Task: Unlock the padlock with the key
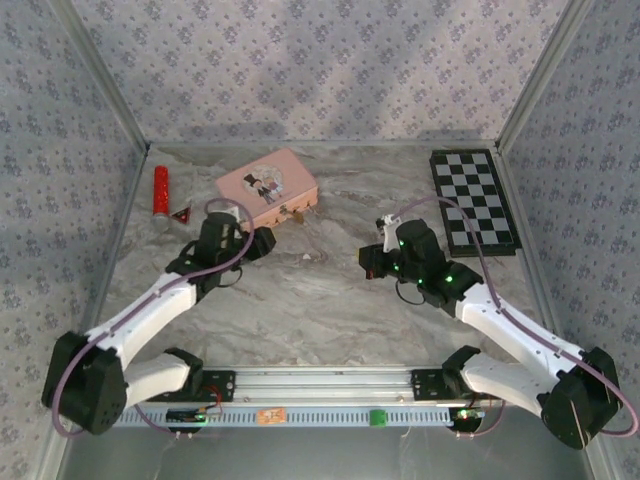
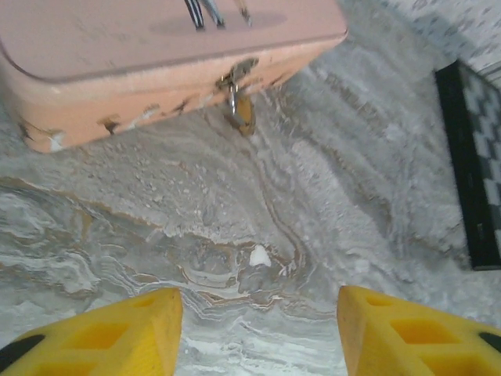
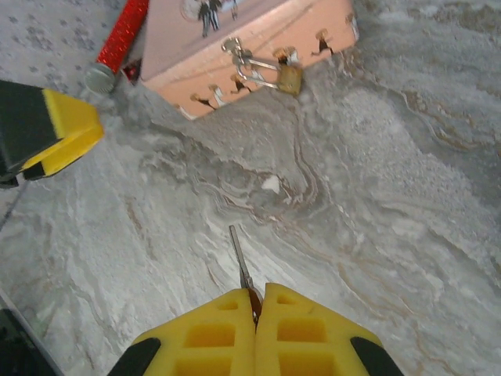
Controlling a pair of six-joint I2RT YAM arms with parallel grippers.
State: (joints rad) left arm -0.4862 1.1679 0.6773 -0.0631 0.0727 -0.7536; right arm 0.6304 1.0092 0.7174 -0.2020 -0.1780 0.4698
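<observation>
Our right claw (image 3: pixel 254 301) clamps the thin key (image 3: pixel 239 254) by its end, our left claw (image 2: pixel 258 313) stands apart and empty, and the padlock (image 2: pixel 243 110) dangles free off the pink tin (image 2: pixel 117 55) toward the far left of the table (image 1: pixel 330 300), so we risk the key merely pushing it aside.

The top camera sat above and behind the arms, far off, looking down and forward over the whole table (image 1: pixel 320 300) and its walls. The left wrist camera rode low and close to the marble, facing past the left gripper (image 2: pixel 258 301) at the tin (image 2: pixel 156 47) front and padlock (image 2: pixel 243 111), with the chessboard (image 2: pixel 470 164) at its right edge. The right wrist camera looked from farther back, past the right gripper (image 3: pixel 257 294) and key (image 3: pixel 239 258), at the same tin front. Both wrist views shared the padlock and a pale spot (image 2: pixel 259 255) on the marble.
</observation>
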